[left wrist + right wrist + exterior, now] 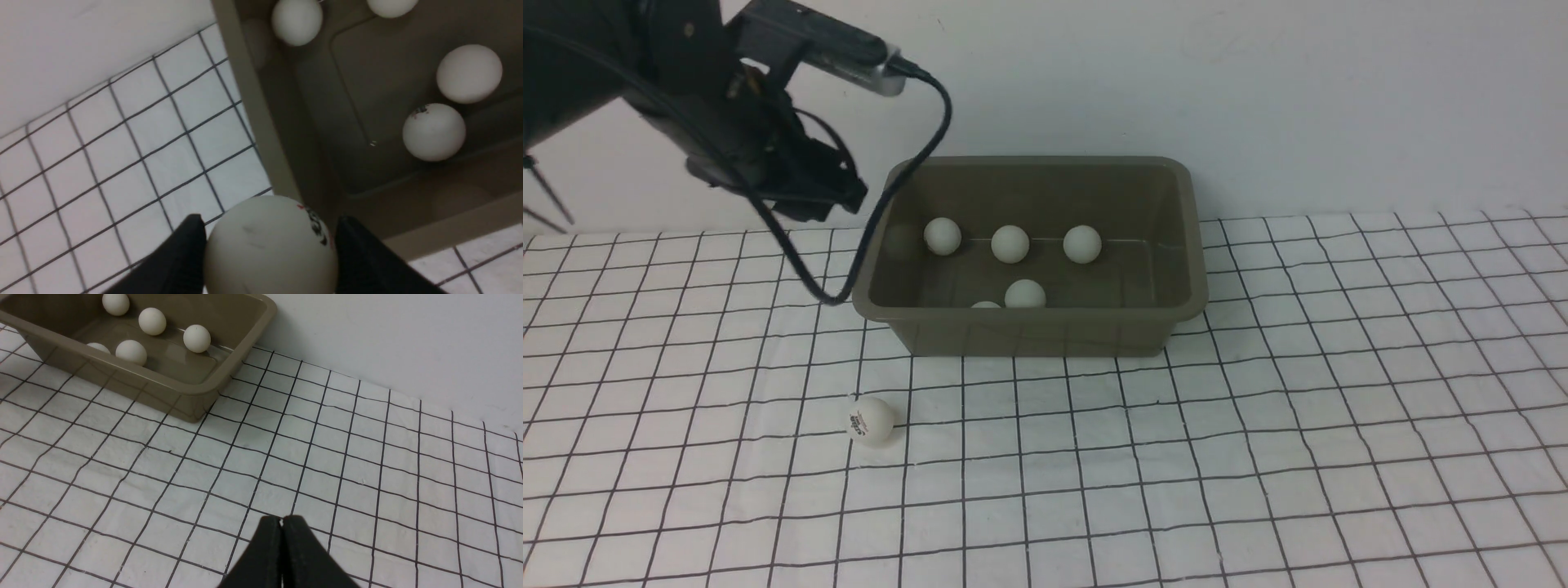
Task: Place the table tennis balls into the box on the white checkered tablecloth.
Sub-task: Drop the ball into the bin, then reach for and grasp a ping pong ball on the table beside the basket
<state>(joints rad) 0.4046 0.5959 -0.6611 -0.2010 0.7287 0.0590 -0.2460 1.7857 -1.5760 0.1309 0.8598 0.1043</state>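
At the left edge of the box (1029, 336), your left hand (269, 223) grips a ball (261, 255); carry it past the rim before releasing.

My black, jointed left arm (670, 90) reaches in from the upper left, held high with the wrist tipped downward. My left claw (271, 232) presses its two black fingers (179, 261) against either side of a small matte white table tennis ball (265, 257). My right claw (282, 524) has its fingers pressed together, gripping nothing.
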